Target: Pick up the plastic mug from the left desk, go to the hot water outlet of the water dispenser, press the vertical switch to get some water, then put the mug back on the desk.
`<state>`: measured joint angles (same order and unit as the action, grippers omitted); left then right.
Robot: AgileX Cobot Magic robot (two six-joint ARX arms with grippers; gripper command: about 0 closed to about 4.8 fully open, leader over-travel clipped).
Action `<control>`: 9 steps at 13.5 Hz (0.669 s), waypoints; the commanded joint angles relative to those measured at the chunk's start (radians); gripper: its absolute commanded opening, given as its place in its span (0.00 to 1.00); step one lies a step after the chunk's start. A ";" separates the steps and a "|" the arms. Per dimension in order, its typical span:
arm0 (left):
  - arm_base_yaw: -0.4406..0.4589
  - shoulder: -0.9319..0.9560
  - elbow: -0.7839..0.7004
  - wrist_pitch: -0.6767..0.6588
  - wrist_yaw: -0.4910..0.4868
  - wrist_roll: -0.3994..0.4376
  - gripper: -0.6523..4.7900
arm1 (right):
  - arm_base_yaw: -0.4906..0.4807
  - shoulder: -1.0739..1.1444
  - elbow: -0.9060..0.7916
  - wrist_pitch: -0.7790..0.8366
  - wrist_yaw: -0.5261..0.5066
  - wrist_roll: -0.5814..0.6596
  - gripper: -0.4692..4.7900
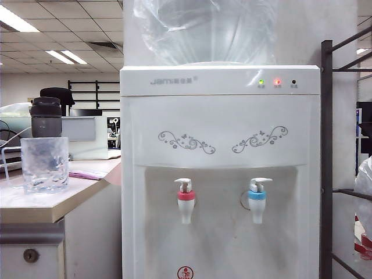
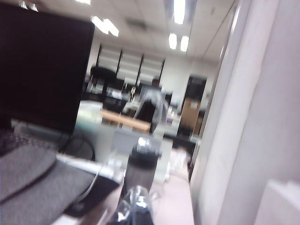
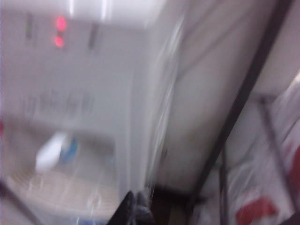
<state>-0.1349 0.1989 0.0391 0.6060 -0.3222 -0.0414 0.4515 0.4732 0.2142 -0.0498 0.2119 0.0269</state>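
Exterior view: dimpled clear plastic mug, claws unseen.

The exterior view is bright and sharp, lit evenly by ceiling light panels, with soft glare on the clear bottle of the water dispenser. The left wrist view is dimmer and softly blurred, with a large dark area at one side. The right wrist view is strongly smeared by motion; its indicator lights appear as red smudges.

Grey "Jami" lettering on water dispenser top panel, small characters beside it unreadable; red round sign low down, illegible.
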 commanded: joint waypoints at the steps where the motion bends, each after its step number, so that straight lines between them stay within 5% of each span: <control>1: 0.001 -0.099 0.003 -0.019 -0.007 0.004 0.11 | -0.002 -0.005 -0.155 0.022 -0.031 0.002 0.08; 6: 0.045 -0.196 0.003 -0.053 0.024 0.004 0.11 | -0.048 -0.428 -0.206 -0.059 -0.007 -0.060 0.09; 9: 0.060 -0.193 0.003 -0.118 0.027 0.004 0.11 | -0.150 -0.469 -0.206 0.119 -0.016 -0.058 0.09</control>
<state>-0.0757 0.0040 0.0391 0.5022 -0.3023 -0.0414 0.3218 0.0170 0.0074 0.0109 0.2050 -0.0319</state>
